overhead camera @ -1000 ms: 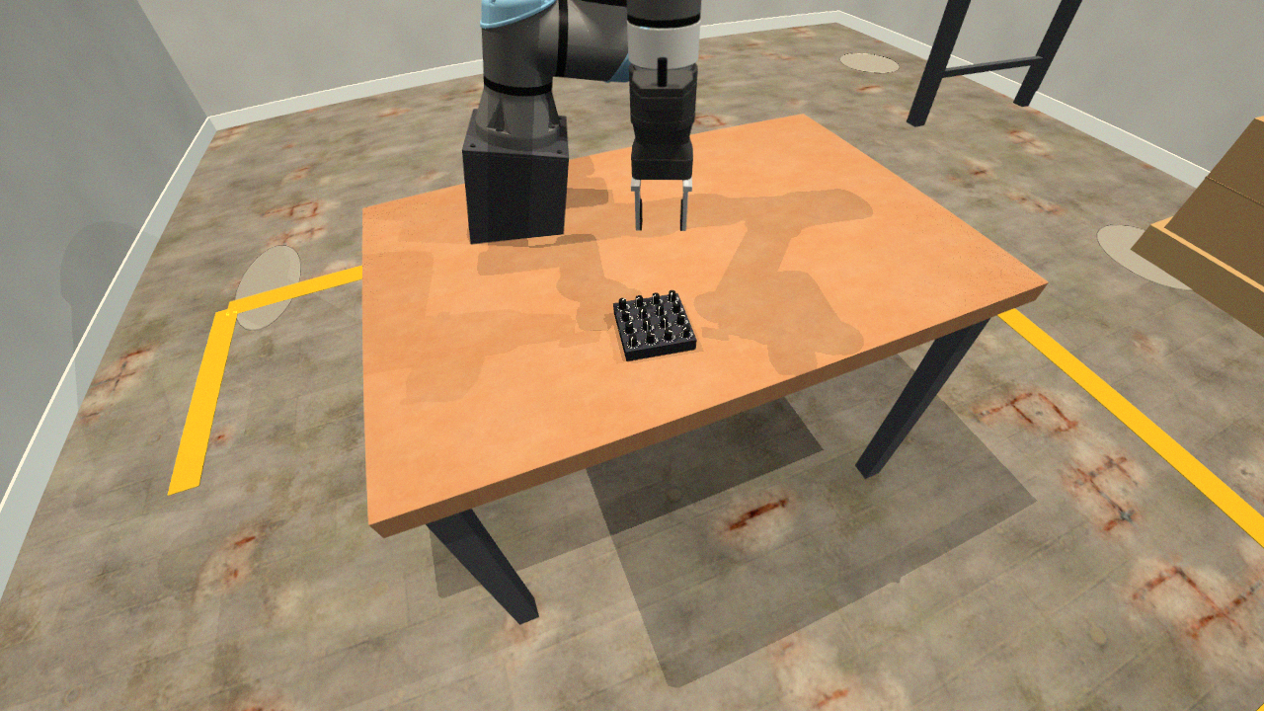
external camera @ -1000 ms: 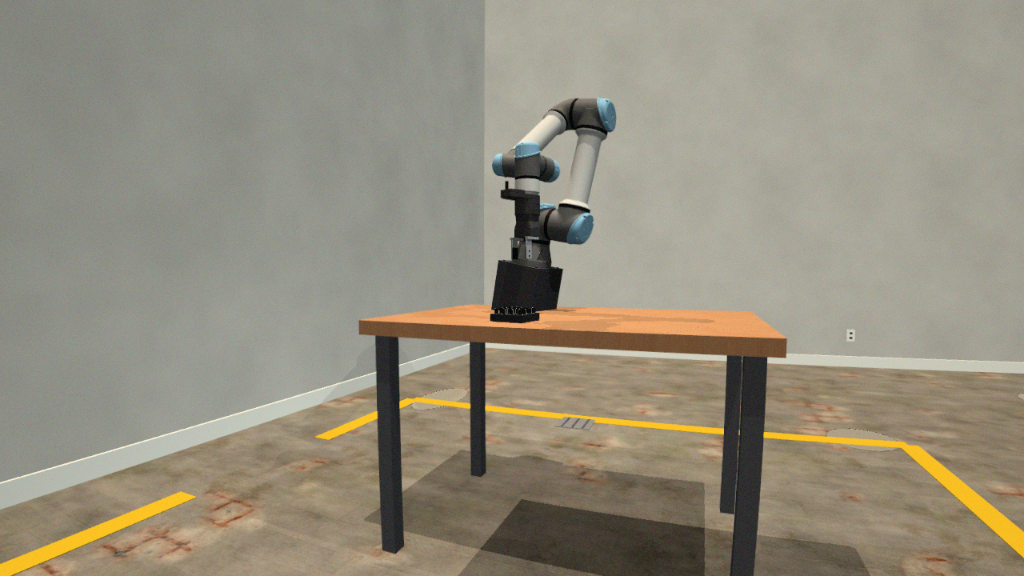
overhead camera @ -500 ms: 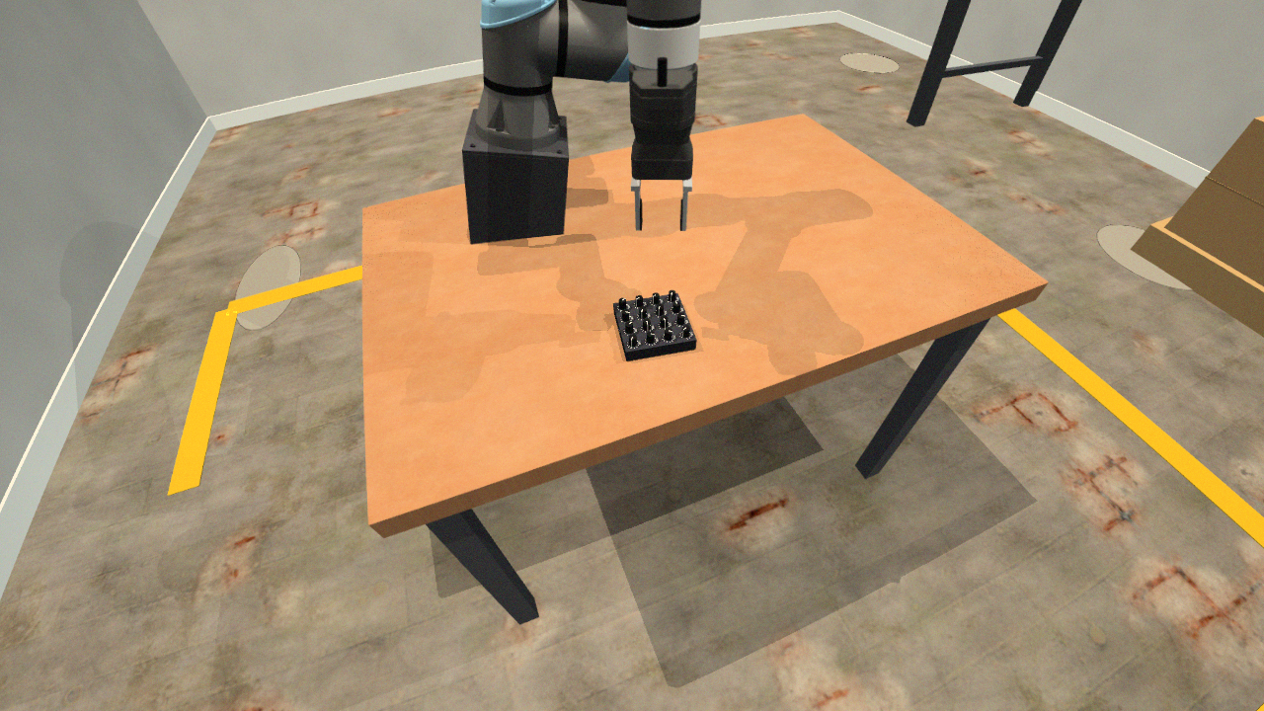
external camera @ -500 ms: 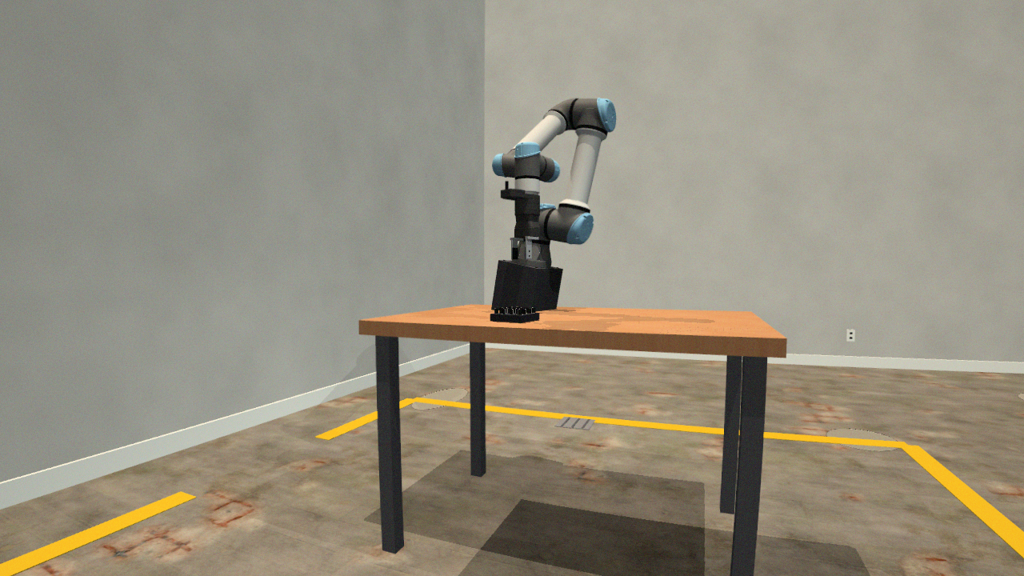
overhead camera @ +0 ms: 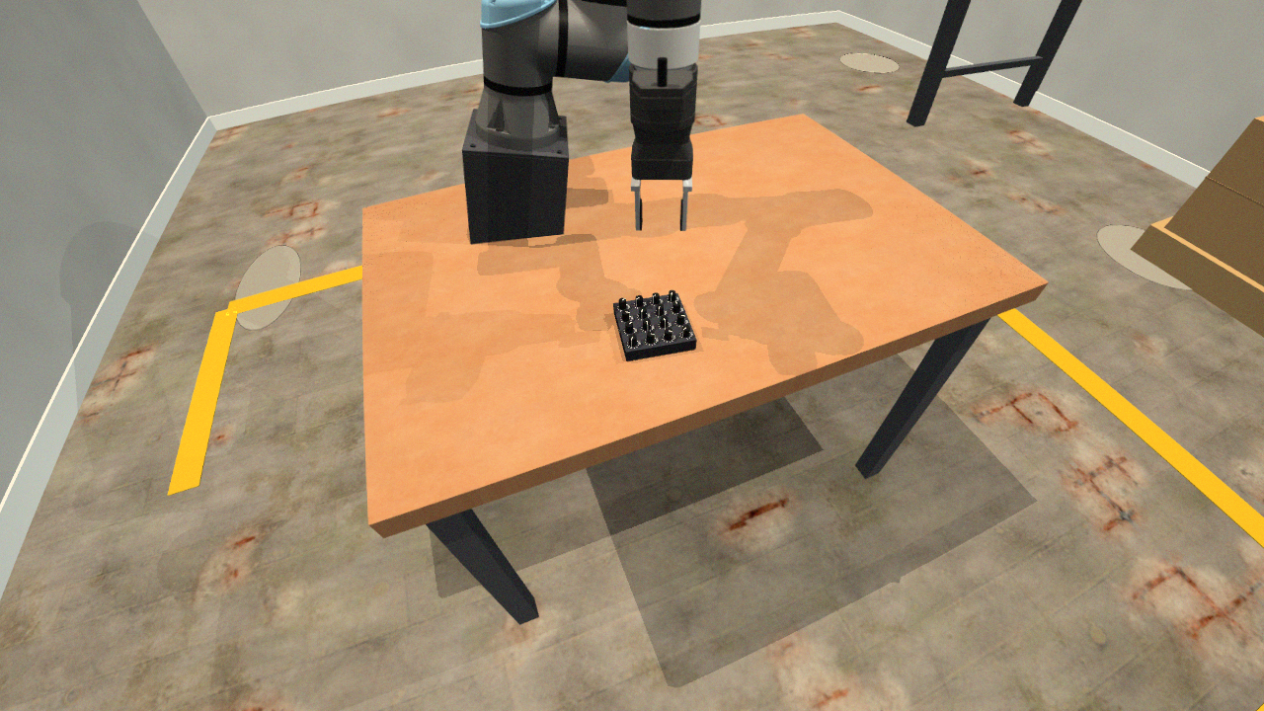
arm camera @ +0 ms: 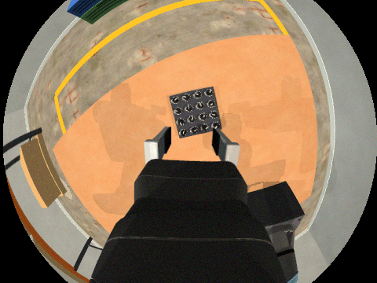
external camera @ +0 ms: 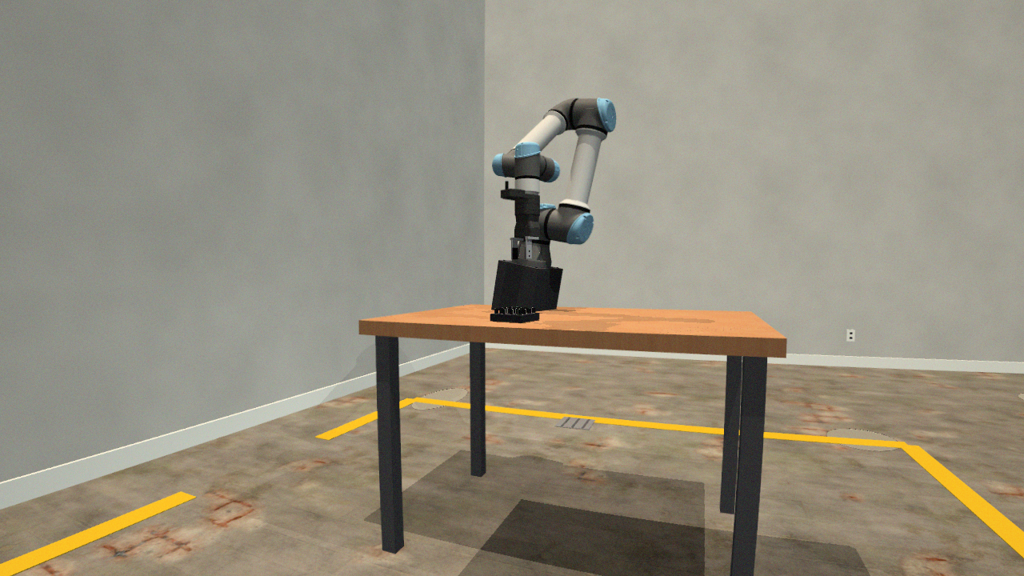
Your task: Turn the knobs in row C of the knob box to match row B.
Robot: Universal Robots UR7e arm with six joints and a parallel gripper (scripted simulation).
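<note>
1. Sixteen knobs in a four by four grid on the black knob box, which sits flat on the orange table, a bit right of the middle of the top view and nearer the table's lower right edge than its far one
2. gripper hangs pointing straight down, above the table in the upper middle of the top view, well apart from the box. Its two fingers are spread fully wide with nothing between them
3. arm's dark pedestal stands on the table's far left corner area, just left of the gripper in the top view
4. wrist view looks down past the gripper body: the box shows just above the centre of the frame, sitting between and beyond the two finger tips, not touching either
5. white lines on the knobs are visible in the wrist view but way too small to tell which marks they point at, and I can't read any names or spot the socket side
6. exterior view has the box as a thin dark slab on the table's left part, right in front of the pedestal, with the arm folded up above it
7. yellow floor tape runs at the left of the top view
</note>
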